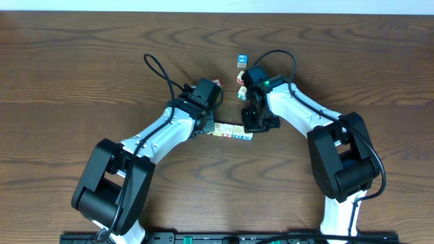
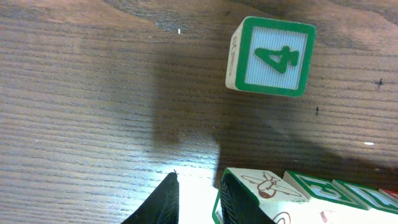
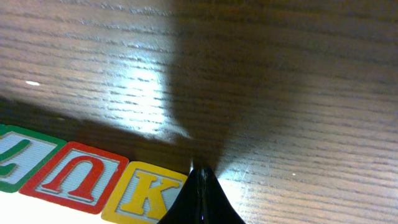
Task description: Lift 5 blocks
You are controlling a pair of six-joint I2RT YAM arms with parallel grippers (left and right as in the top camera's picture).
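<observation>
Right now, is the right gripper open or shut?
Shut. In the right wrist view the jaws of the right gripper meet in one black point, with no gap, beside the yellow K block.

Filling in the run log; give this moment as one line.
left claw: slightly open, beside row end | right claw: shut, at K block | blocks: row between claws

A green "4" is printed on a lone green-edged block (image 2: 270,55). A red "U" can be read on a red-edged block (image 3: 78,177), and a yellow "K" on the yellow-edged block (image 3: 143,196) touching it.
</observation>
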